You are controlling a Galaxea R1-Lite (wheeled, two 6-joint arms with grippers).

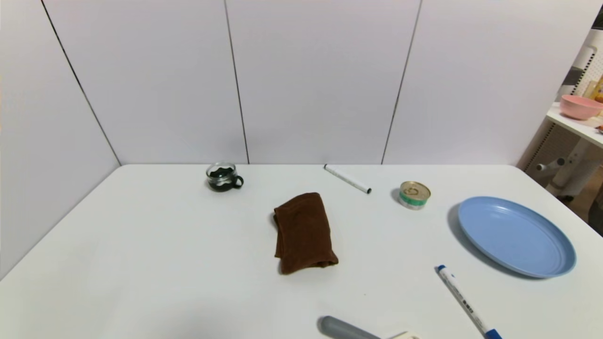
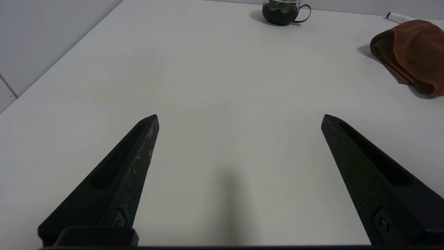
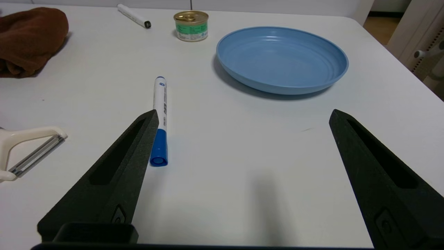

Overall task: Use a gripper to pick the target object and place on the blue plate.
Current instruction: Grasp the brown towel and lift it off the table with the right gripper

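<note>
Only in wrist views, both empty jaws [image 2: 240, 118] [image 3: 245, 113] wide open, towel [image 1: 306, 233] beyond

- The right gripper [image 3: 244, 111] is over the white counter [image 3: 222, 205], jaws wide apart, nothing between them.
- Past it sits the blue plate [image 3: 282, 62], a round one with a raised rim, nothing on it.
- Near the plate there's a little tin [image 3: 191, 27], gold on top with a green band.
- A white pen with a black end [image 3: 133, 15] lies near that tin.
- The blue-capped marker [image 3: 160, 118] lies on the counter, partly hidden by one jaw.
- Over there's the brown towel [image 3: 33, 40], bunched in soft folds, only partly in sight.
- A cream-coloured peeler [image 3: 31, 135] lies nearer than the towel, its metal blade showing.
</note>
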